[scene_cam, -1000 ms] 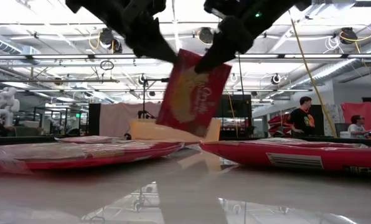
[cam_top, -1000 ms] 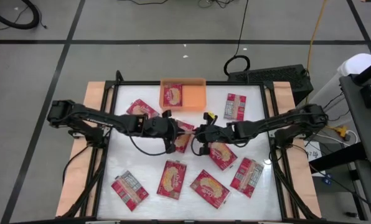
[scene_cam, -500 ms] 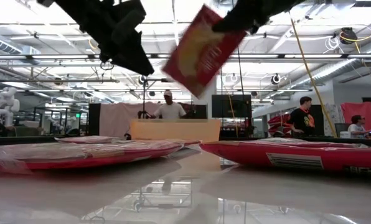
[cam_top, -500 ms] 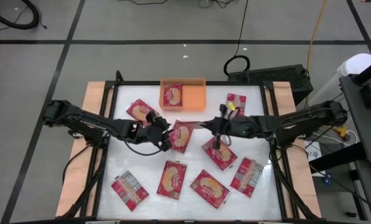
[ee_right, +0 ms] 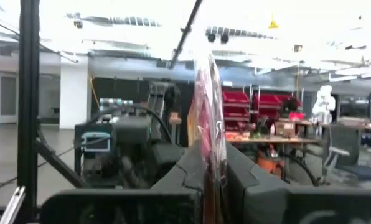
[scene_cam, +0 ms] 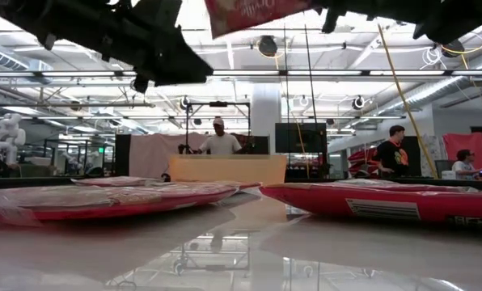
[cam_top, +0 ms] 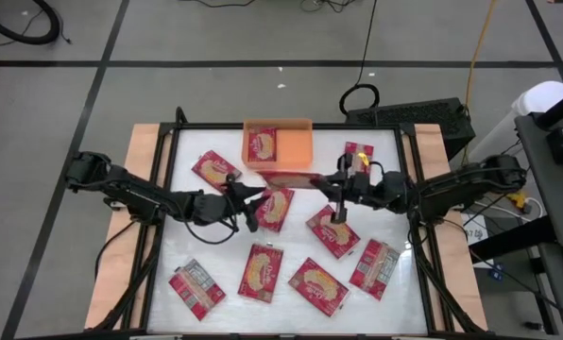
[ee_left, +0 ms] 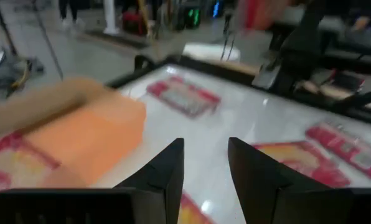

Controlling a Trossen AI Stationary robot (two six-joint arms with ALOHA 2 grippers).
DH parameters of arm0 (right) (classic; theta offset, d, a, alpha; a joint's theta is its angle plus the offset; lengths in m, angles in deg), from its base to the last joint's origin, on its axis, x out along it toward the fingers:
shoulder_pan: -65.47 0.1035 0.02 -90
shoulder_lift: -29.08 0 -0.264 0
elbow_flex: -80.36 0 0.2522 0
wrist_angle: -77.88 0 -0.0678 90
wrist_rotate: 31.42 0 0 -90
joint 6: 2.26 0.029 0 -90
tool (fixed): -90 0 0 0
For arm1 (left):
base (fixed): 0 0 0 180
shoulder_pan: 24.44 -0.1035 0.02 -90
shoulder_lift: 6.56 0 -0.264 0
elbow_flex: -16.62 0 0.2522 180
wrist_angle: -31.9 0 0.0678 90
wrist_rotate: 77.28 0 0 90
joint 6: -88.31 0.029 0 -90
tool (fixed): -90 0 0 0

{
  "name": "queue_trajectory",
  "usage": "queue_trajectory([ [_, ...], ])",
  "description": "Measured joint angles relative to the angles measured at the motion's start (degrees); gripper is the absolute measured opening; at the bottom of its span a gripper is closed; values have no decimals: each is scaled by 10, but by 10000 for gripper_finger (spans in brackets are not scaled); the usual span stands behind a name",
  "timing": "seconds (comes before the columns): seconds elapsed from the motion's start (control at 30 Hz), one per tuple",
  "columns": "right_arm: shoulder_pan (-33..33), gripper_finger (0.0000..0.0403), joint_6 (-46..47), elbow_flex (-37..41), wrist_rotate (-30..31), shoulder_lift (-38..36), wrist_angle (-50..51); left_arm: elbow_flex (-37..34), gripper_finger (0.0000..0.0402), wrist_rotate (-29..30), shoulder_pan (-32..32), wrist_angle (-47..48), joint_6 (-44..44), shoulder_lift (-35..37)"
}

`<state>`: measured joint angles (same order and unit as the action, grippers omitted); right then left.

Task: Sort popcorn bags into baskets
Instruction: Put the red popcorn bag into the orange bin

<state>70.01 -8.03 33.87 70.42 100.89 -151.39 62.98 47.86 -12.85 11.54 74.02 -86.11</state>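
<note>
- Since a second ago I've pulled my left gripper (cam_top: 253, 200) back toward the left and let go of the bag; my right gripper (cam_top: 321, 181) has lifted that bag up and toward the orange tray (cam_top: 296, 151).
- Far left, front of the table: one popcorn bag (cam_top: 196, 288) lying print side up, well apart from both arms.
- Behind my left arm, another bag (cam_top: 214, 168) flat on the white table (cam_top: 376, 302), just left of the tray.
- My left gripper hangs over the middle of the table with its fingers (ee_left: 164, 174) apart and nothing between them; a picture-side bag (cam_top: 276, 207) lies right beside it.
- The tray sits at the back edge, one bag (cam_top: 262, 145) already lying in its left half, right half bare orange.
- The carried bag (cam_top: 289, 179) hangs just in front of the tray's front wall, seen edge-on from above. My right gripper's fingers are clamped on its right end; the wrist view shows the bag (ee_right: 208, 112) pinched upright between them.
- From table height the carried bag (scene_cam: 253, 11) is right at the top, high over everything.
- Under and around my right arm: a bag (cam_top: 332, 232) below it, one (cam_top: 357, 159) behind it near the back right, one (cam_top: 375, 267) front right.
- Front middle: two more bags (cam_top: 261, 272) and (cam_top: 317, 285).
- People (scene_cam: 218, 142) stand in the room beyond the table.
</note>
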Motion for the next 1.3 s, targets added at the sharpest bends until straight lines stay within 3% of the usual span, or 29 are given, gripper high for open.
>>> queue_trajectory([
  [0.23, -1, 9, 50, -4, 29, -13, 113, 5, 129, -5, 25, -2, 41, 66],
  [0.5, 2, 9, 28, -10, 13, -14, -18, 4, 129, 0, 30, -6, 81, 119],
  [0.63, 1, 9, 26, -10, -19, -8, -73, 4, 129, -14, 22, -62, 78, 87],
  [0.83, 2, 9, 52, -10, -74, 47, -186, 3, 130, -143, 5, -274, 182, 2],
  [0.97, 2, 9, 59, -10, -77, 93, -265, 16, 130, -171, -6, -378, 209, -41],
  [1.2, 0, 9, 66, -34, -76, 139, -269, 52, 124, -174, -26, -398, 207, -68],
  [1.3, 0, 9, 65, -34, -75, 142, -267, 52, 85, -177, -27, -399, 209, -67],
])
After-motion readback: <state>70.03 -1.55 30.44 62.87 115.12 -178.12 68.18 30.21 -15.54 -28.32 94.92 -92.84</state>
